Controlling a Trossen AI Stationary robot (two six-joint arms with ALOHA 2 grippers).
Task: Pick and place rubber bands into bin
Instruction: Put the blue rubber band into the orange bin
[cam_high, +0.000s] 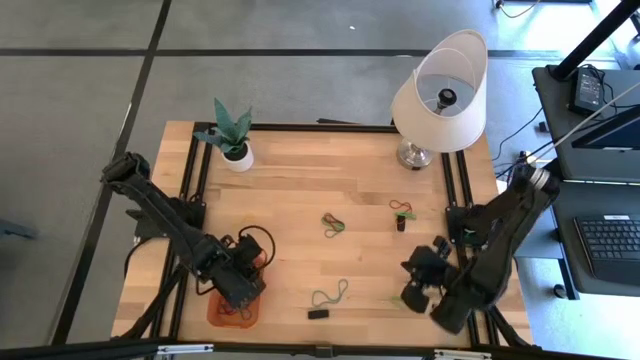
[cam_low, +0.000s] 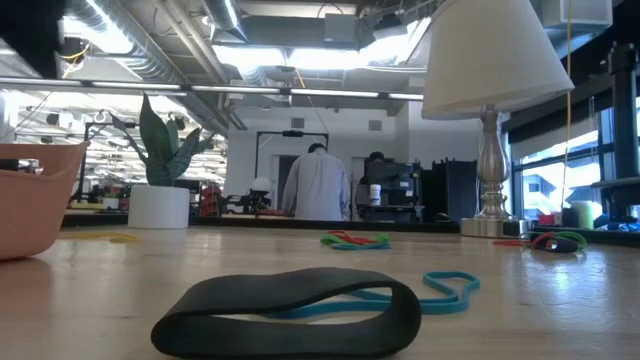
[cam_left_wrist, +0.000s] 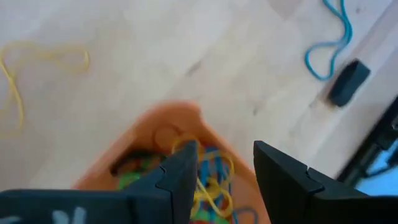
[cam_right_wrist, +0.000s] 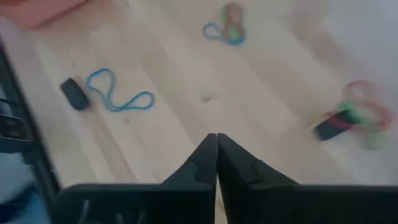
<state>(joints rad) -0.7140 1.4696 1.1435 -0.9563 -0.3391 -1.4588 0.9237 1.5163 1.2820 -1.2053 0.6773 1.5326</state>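
Loose rubber bands, thin coloured elastic loops, lie scattered on the wooden bench. A teal loop (cam_high: 328, 296) stretches beside a small black rectangular block (cam_high: 318, 314) near the front edge. A red, green and teal tangle (cam_high: 333, 224) sits mid-bench, and a red and green one (cam_high: 402, 209) lies nearer the right edge, touching a second small dark block (cam_high: 400, 224). A faint greenish band seems to lie just left of the right claw near the front edge, too thin to be sure of.

The bin, a shallow orange plastic tray with rounded corners (cam_high: 215, 312), stands at the front-left corner and already holds a heap of yellow, green, blue and red bands (cam_left_wrist: 208, 180).

The left claw (cam_left_wrist: 225, 171) hangs right over the bin, its fingers parted, with nothing seen between them; yellow loops show below the gap, apparently lying in the tray.

The right claw (cam_right_wrist: 216, 155) hovers near the front-right corner with its tips pressed together; whether a band is pinched there cannot be made out. The teal loop lies between the two arms, its long axis slanting toward the front edge. I judge the red and green tangle nearest the right arm.

A white pot with a green plant (cam_high: 234, 140) and a white-shaded lamp (cam_high: 440, 95) stand along the back edge.
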